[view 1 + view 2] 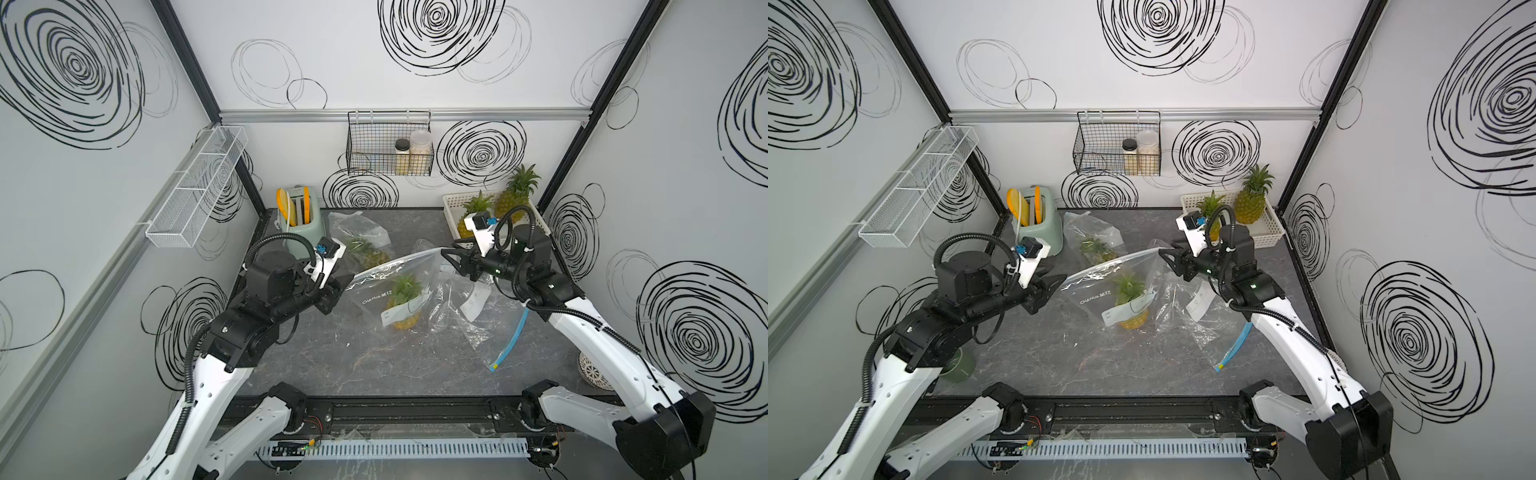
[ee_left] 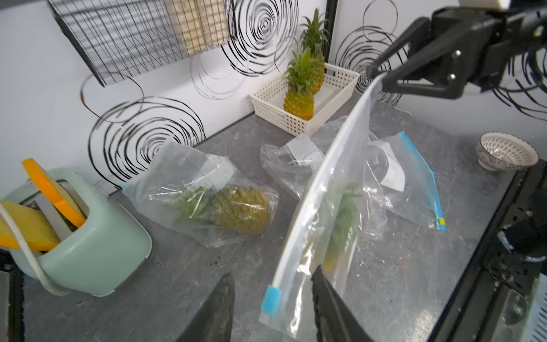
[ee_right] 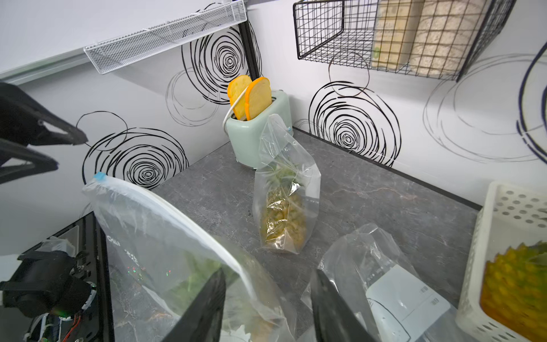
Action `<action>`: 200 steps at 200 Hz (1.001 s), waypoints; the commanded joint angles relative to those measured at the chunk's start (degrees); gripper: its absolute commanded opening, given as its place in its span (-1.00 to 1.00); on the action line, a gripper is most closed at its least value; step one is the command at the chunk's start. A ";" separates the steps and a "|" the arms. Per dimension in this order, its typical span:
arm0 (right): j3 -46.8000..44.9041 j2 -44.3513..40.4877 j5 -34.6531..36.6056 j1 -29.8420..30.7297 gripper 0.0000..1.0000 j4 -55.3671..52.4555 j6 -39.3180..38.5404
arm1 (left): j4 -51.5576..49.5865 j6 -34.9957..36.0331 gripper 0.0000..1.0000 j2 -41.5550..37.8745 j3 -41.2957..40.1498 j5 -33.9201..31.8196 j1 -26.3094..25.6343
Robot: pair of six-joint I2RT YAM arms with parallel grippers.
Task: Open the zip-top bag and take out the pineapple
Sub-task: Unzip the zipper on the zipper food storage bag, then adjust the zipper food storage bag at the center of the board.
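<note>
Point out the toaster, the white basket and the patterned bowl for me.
toaster (image 3: 245,142): right wrist view, mint-green side wall.
white basket (image 2: 275,115): left wrist view, perforated side wall.
bowl (image 2: 503,149): left wrist view, patterned inner wall.

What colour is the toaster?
The toaster is pale mint green; the right wrist view shows it best.

zip-top bag (image 1: 374,291) glossy plastic; tabletop (image 1: 374,365) matt stone-look; basket (image 1: 374,153) metal wire
</note>
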 commanded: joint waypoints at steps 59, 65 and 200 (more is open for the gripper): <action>-8.51 -9.76 7.42 3.91 -0.10 -10.34 13.65 | 24.04 -11.28 -1.00 10.09 -7.72 19.76 15.39; -10.13 -10.05 7.26 4.14 -0.12 -9.81 15.12 | 25.11 -12.04 -1.00 10.30 -9.08 19.64 15.22; -15.70 11.32 -1.56 4.79 -0.11 7.52 22.44 | 46.28 -28.07 -1.00 1.97 -37.52 5.38 -16.07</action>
